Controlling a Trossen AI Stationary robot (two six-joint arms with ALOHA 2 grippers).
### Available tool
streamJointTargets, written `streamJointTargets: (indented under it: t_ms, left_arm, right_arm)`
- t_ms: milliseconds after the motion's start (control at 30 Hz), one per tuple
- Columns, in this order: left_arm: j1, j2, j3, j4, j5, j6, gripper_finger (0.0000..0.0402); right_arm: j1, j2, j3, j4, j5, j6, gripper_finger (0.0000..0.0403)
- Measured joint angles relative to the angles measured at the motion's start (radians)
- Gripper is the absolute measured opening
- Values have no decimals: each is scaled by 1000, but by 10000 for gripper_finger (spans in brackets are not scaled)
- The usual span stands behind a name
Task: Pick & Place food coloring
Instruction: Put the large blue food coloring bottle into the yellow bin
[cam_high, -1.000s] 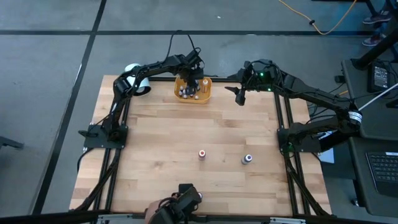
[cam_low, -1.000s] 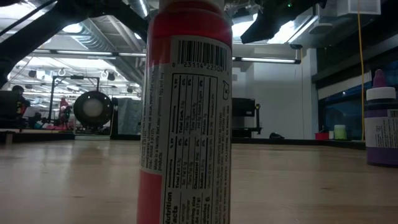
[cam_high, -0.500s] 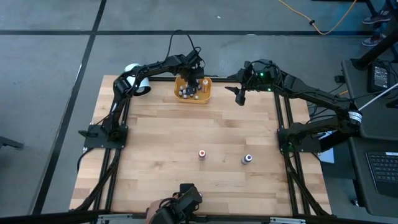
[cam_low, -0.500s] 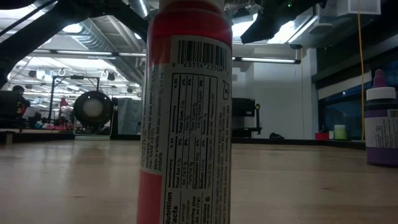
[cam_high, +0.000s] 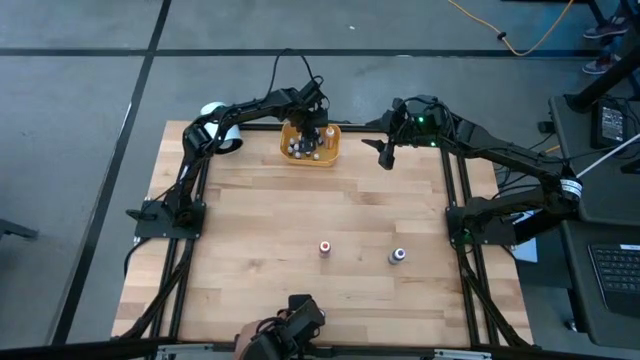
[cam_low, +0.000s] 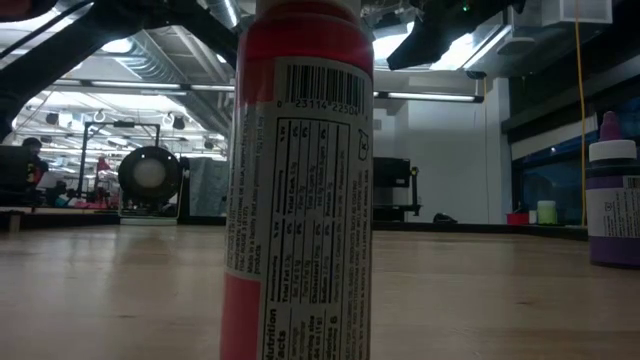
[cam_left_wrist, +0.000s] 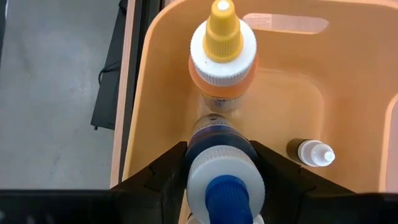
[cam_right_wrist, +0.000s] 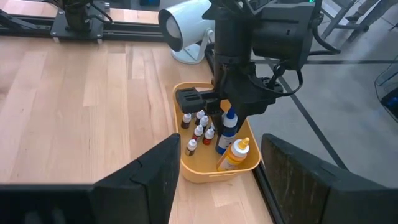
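red bottle (cam_low: 300, 180): top and base cut off, low view | purple bottle (cam_low: 614, 200): clipped at edge | bin (cam_high: 311, 143): contents too small to tell from above

A yellow-orange bin (cam_left_wrist: 155, 93) holds a blue-capped bottle (cam_left_wrist: 225, 180) and a yellow-tipped, white-capped orange bottle (cam_left_wrist: 222, 53).

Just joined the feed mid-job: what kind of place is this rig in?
Probably an industrial lab or workshop: exposed ceiling ducts and strip lights, a wooden table on a taped concrete floor, and a keyboard beside it.
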Motion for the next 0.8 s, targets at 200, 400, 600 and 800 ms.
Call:
streamJointTargets:
  t_ms: [200,400,600,800]
  left_arm:
    - [-1,0,0,2,0,1,159]
    - [-1,0,0,5,-1,1,183]
    - [-2,0,0,6,-2,-5,205]
    - [-1,-2,69,-50,-22,-24,212]
  right_arm:
    - [0,0,0,0,0,-3,225]
    - [0,0,0,0,-1,-4,225]
    - [0,0,0,0,-1,-4,225]
    - [0,0,0,-6,-1,-4,225]
